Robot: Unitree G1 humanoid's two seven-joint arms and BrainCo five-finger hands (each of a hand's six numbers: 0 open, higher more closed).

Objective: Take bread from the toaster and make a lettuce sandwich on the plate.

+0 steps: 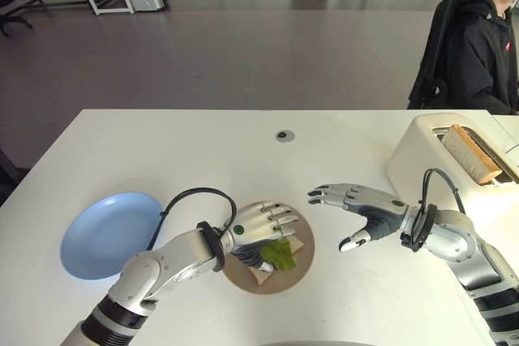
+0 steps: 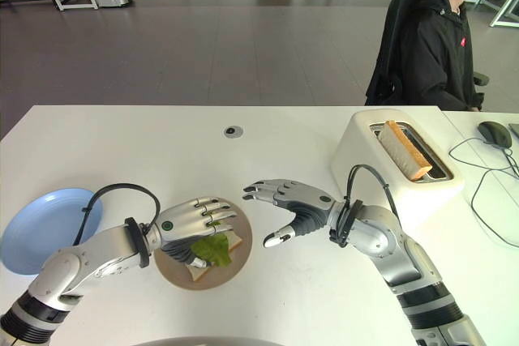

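Currently, the left hand [image 1: 258,224] lies over the brown plate [image 1: 300,273], which sits near the front edge of the tabletop [image 1: 203,151], about midway along it. Its fingers are stretched out and spread, and hold nothing. A lettuce leaf [image 1: 280,254] rests on a bread slice [image 1: 261,275] on that plate, directly under the palm, touching it or nearly so. The right hand [image 1: 361,210] hovers just right of the plate, palm down, fingers extended, holding nothing. A second bread slice [image 1: 470,153] stands in the toaster [image 1: 413,160] at the right edge.

Likely faults from this state:
- Raising the left hand may drag the leaf off the bread if it clings to the palm or thumb.
- Only the upper part of the toaster slice is exposed. A shallow grip could drop it and a hard one could crush it.
- A sideways push from the right hand could shove the toaster further toward the right edge.
- The cable loop [image 1: 438,177] at the right wrist could snag on the toaster.
- An off-centre top slice could squeeze the leaf out.

The tabletop is white and smooth. A blue plate [image 1: 97,241] sits toward the front left corner, and a small round fitting [image 1: 284,135] lies toward the far edge. Beyond it is grey floor [image 1: 268,46].
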